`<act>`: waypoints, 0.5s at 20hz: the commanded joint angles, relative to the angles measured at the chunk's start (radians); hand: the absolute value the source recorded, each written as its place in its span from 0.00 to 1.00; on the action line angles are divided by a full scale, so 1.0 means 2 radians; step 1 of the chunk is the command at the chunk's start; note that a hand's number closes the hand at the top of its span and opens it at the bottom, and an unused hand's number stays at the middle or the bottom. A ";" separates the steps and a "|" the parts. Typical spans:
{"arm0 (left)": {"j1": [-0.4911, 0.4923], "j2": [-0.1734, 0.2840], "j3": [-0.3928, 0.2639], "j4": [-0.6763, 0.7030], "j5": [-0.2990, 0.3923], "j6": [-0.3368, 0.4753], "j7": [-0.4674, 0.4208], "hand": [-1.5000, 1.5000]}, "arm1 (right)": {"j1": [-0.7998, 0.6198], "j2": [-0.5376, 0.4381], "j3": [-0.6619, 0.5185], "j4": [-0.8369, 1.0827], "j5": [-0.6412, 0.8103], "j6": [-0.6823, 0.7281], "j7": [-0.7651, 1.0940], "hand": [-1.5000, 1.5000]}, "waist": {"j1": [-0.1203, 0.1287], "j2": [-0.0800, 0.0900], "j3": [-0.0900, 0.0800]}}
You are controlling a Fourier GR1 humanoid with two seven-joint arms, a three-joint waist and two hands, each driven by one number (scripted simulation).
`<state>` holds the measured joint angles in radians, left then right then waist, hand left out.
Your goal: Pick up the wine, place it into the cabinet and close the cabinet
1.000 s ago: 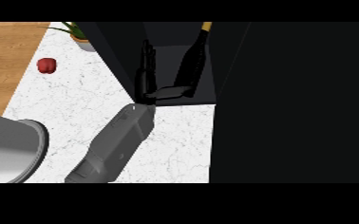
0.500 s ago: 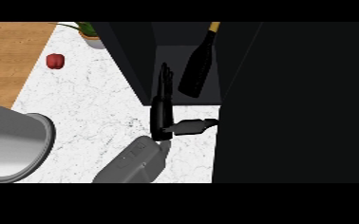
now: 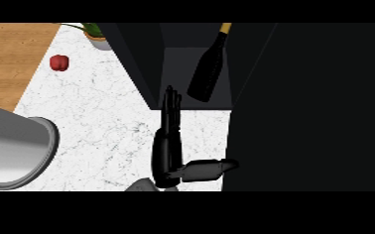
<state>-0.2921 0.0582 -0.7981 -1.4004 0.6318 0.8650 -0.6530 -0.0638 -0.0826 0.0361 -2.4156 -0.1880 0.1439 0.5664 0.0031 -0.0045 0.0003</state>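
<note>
One hand (image 3: 169,148) is showing in the head view, coming up from the lower edge over the white marbled desk (image 3: 95,109). Which arm it belongs to cannot be told from its place alone, but its thumb is sticking out toward the right, so it is reading as the left hand. Its fingers (image 3: 171,106) are lying straight and close together, pointing up toward the cabinet (image 3: 147,54), and it is holding nothing; the thumb is spread wide to the side.

The wine (image 3: 209,74) is standing inside the dark cabinet opening, just beyond the fingertips and slightly to their right, apart from the hand. Its pale neck is pointing up toward the top of the view and its dark body is leaning down toward the hand.

To the right of the hand a large black cabinet door (image 3: 300,109) is filling the view. Well to the left of the hand a red pepper (image 3: 59,62) is lying on the desk, with a potted plant (image 3: 95,32) beyond it. At the left edge a grey rounded basin (image 3: 26,148) is showing.
</note>
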 commanded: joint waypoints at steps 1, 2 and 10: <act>0.076 0.032 -0.024 -0.072 -0.028 0.027 -0.010 0.00 | -0.009 -0.013 -0.007 -0.065 -0.034 -0.011 0.060 0.00 | 0.001 0.000 0.000; 0.059 0.032 -0.013 -0.085 -0.032 0.035 0.024 0.00 | 0.010 -0.013 -0.009 -0.058 -0.040 0.004 0.041 0.00 | -0.001 0.001 0.000; 0.161 0.099 -0.043 -0.200 -0.053 -0.006 0.002 0.00 | 0.039 -0.002 0.007 -0.053 -0.065 0.020 0.037 0.00 | -0.001 0.000 0.000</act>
<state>-0.0628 0.1813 -0.8610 -1.6986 0.5363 0.8918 -0.6315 -0.0606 -0.0972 0.0391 -2.4238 -0.1971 0.1632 0.6128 0.0008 -0.0038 0.0001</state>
